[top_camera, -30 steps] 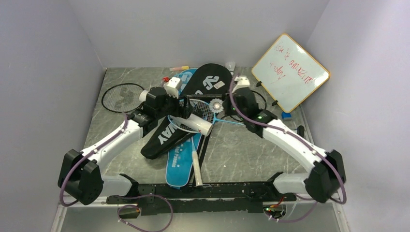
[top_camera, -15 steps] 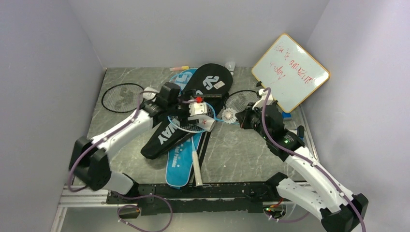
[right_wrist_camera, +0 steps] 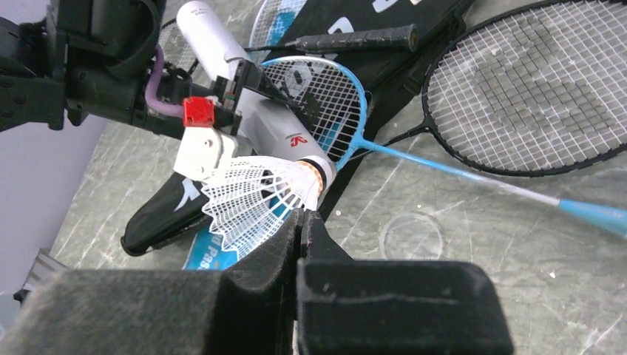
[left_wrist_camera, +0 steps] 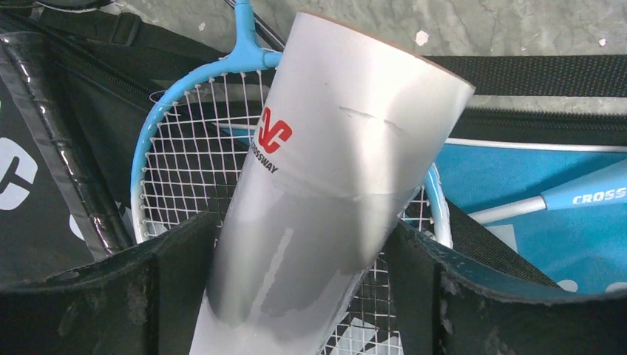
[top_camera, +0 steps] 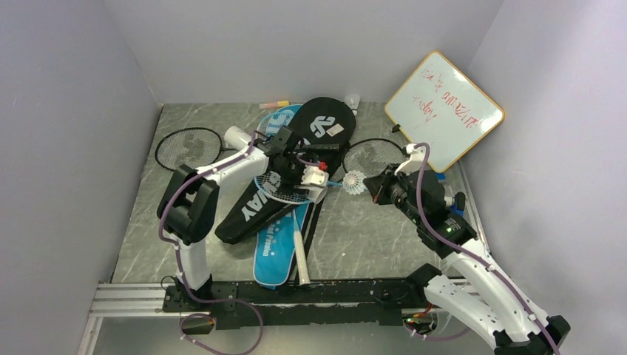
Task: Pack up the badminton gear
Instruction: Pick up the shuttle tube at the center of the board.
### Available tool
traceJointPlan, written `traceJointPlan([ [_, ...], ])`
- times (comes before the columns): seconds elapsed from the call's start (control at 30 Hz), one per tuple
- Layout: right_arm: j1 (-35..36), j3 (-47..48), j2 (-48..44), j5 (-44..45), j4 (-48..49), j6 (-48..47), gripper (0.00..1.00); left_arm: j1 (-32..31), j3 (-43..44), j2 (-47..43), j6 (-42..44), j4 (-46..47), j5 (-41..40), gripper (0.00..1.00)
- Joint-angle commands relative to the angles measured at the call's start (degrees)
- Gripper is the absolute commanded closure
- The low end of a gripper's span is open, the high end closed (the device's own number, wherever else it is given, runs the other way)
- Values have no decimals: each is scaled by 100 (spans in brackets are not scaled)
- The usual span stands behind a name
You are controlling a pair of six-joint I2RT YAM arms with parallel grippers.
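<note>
Left pincer (left_wrist_camera: 310, 296) is clamping the long white tube (left_wrist_camera: 333, 148), its red logo and "CROSSWAY" showing, with the light-blue-framed racket (left_wrist_camera: 188, 170) lying under the tube. Right pincer (right_wrist_camera: 299, 222) is pinching the small white shuttlecock (right_wrist_camera: 255, 196) just beside the tube's mouth. To my eye it's needing the cork lined up with that mouth and the tube kept steady.
</note>
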Motion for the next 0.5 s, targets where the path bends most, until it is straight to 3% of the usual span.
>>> traceJointPlan([
  [0.0, -21, -243, -168, -24, 113, 140, 100, -21, -117, -271, 133, -65, 122, 26],
  [0.1, -22, -309, -179, -57, 146, 166, 100, -46, -139, -395, 65, -28, 74, 42],
  [0.47, -17, -169, -772, -743, 762, -116, 100, -109, -692, -2002, -1316, 1215, 117, 46],
])
